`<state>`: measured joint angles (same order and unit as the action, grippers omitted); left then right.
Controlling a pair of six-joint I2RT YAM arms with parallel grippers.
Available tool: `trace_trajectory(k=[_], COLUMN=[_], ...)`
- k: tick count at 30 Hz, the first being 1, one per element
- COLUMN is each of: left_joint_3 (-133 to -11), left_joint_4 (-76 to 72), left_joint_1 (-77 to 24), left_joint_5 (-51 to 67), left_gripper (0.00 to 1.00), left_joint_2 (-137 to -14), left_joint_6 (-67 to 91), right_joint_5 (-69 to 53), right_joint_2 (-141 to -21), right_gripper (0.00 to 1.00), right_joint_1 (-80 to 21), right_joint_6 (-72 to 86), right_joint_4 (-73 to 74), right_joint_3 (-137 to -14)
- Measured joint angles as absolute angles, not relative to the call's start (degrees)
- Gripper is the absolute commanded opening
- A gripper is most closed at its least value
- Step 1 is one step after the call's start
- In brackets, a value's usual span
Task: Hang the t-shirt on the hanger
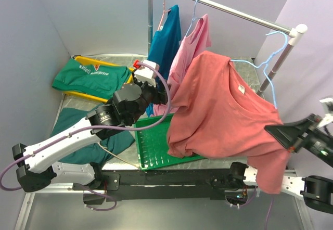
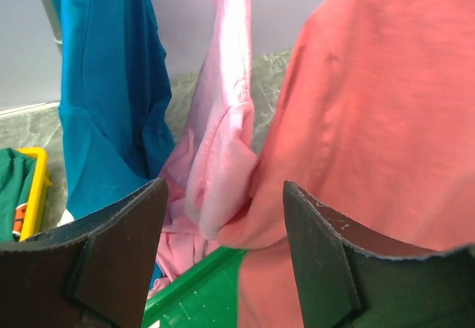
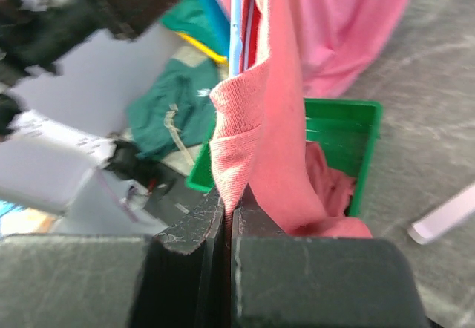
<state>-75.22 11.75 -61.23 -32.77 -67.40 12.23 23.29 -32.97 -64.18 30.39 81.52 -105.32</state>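
Evidently the t-shirt (image 1: 223, 110) hung limp and light (thin cotton); the right gripper (image 3: 228, 220) pinched its four-o'clock edge, the left gripper (image 2: 223, 194) gaped empty, its likeliest hold the eight-o'clock sleeve.

A: what's the tally here?
B: hung shirts, two: teal shirt (image 1: 165, 37), pink shirt (image 1: 195, 45); half hung, one: salmon t-shirt (image 1: 223, 110). Hangers, three: pink hanger (image 1: 165, 3), left blue hanger (image 1: 195, 9), right blue hanger (image 1: 274, 52). Trays, two: green tray (image 1: 156, 147), yellow tray (image 1: 83, 96).

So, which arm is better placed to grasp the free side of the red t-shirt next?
Probably left: the left hand is open just beside the t-shirt, while the right hand is shut on its fabric.
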Motion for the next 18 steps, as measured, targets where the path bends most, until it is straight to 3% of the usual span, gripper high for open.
trace_trajectory(k=[18], left_joint_3=[-77.78], left_joint_4=[6.57], left_joint_1=[-59.0], left_joint_5=[-20.8], left_gripper=[0.69], left_joint_2=[-74.87], left_joint_6=[16.27], right_joint_5=[36.82], right_joint_2=[-41.04], right_gripper=[0.0], right_joint_1=[-64.18], right_joint_6=[38.61], right_joint_4=[80.99], right_joint_3=[-90.35])
